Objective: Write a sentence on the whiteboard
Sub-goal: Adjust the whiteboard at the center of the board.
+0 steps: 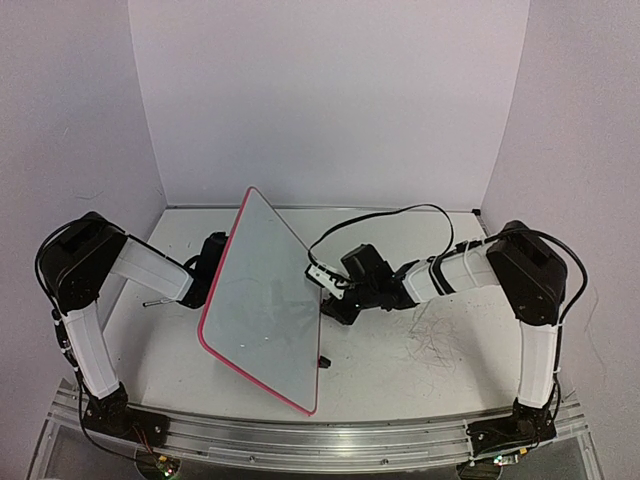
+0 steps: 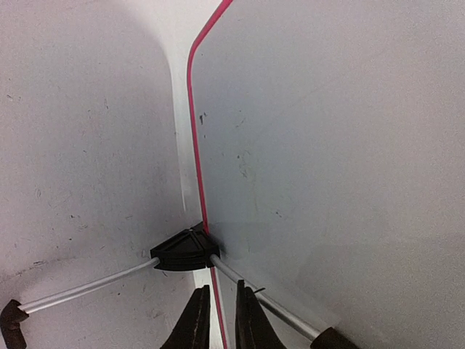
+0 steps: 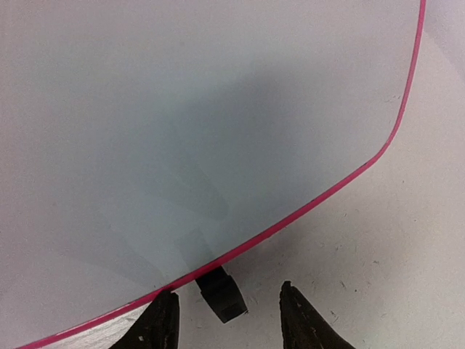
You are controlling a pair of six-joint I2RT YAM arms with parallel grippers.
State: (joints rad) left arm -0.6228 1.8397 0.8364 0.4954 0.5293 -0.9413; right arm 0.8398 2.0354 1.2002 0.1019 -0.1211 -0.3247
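Observation:
The whiteboard (image 1: 265, 300), white with a thin pink-red border, stands tilted on its lower edge in the middle of the table. My left gripper (image 1: 214, 272) is at its left edge. In the left wrist view the jaws (image 2: 221, 291) are open around the pink edge of the board (image 2: 327, 145), just below a black clip (image 2: 185, 249). My right gripper (image 1: 332, 303) is at the board's right edge. In the right wrist view it (image 3: 228, 291) is open and empty, its fingers either side of a small black clip (image 3: 221, 294) under the board's rim (image 3: 320, 196). No marker is in view.
Two thin metal wire legs (image 2: 87, 287) run out from the black clip on the left side. Pen scribbles (image 1: 435, 340) mark the grey tabletop on the right. White walls close in the back and sides. A black cable (image 1: 400, 212) loops above the right arm.

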